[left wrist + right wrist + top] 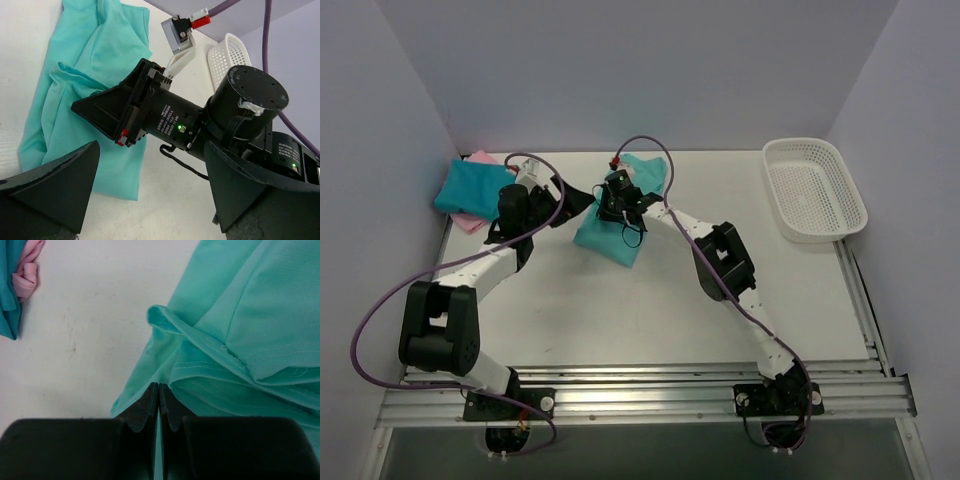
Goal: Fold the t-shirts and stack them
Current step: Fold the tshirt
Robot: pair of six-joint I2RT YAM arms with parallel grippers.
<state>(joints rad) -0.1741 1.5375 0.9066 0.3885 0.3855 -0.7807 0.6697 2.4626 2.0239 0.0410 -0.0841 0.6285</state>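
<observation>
The light teal-green t-shirt (250, 315) is pinched at its edge by the right gripper (158, 390) — jaws closed. The left gripper (150, 165) is spread wide, empty.

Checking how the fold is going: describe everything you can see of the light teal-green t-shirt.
The light teal-green t-shirt is thin, soft knit with stitched hems. It lies crumpled and partly folded in a long strip on the white table, right of and apart from the darker teal shirt and pink shirt. Layers overlap; one hem curls up in a ridge. The right gripper is shut on its edge nearest those shirts, and that arm crosses its middle. The open left gripper hovers nearby without touching.
</observation>
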